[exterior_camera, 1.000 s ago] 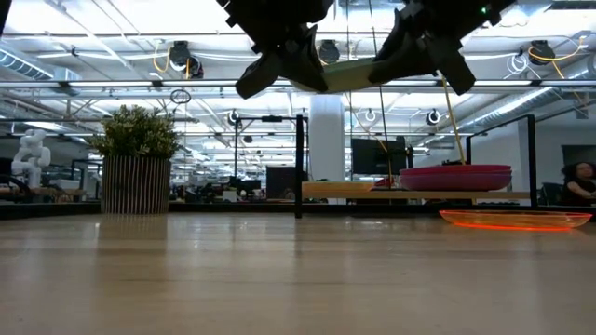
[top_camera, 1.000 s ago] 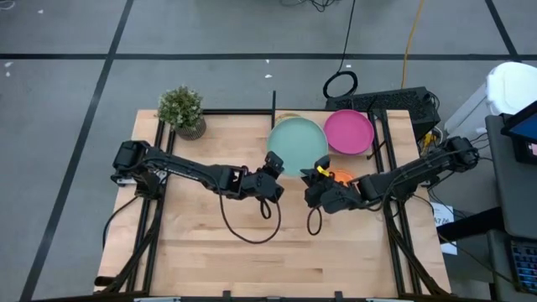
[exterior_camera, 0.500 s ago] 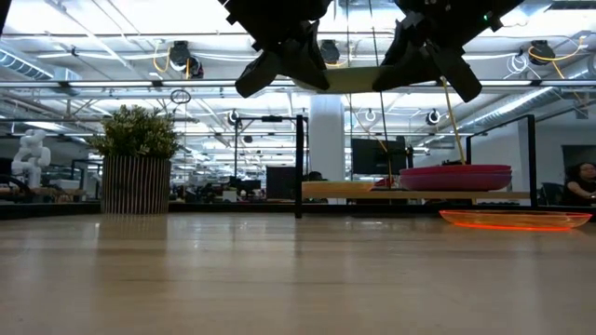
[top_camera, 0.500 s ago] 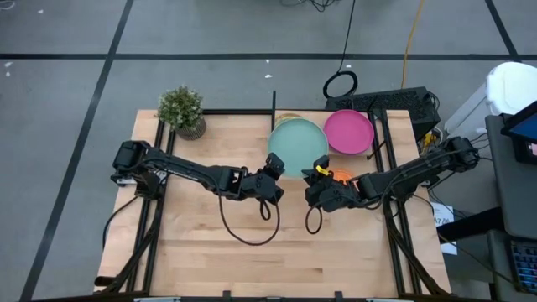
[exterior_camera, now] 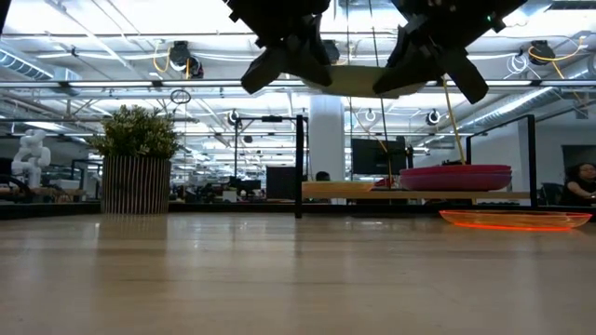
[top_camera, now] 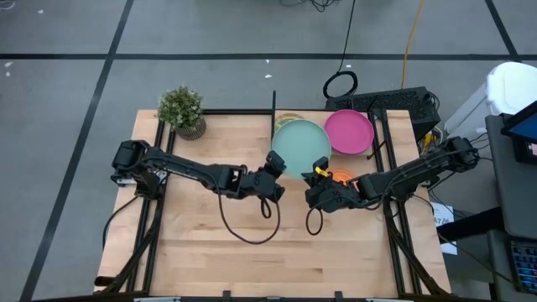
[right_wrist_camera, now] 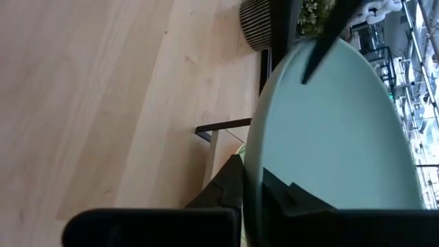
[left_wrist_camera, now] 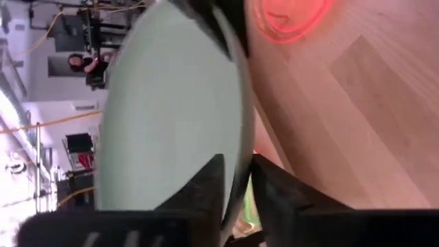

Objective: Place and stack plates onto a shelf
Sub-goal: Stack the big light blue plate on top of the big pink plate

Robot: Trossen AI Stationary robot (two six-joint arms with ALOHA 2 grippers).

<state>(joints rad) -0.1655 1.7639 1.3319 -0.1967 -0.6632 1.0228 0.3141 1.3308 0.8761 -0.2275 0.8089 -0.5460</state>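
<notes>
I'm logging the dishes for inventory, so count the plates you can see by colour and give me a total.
Pale teal plate, held in the air between the left gripper and the right gripper: 1
Magenta plates on the shelf: 2
Orange plate on the table: 1
Clear yellow-green plate on the shelf: 1
Total: 5

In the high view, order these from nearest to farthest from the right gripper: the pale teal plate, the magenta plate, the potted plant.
From the right gripper:
1. Pale teal plate: gripped at its rim, held over the table between both arms.
2. Magenta plate: on the shelf, at the table's far right.
3. Potted plant: far left corner of the table.
</notes>
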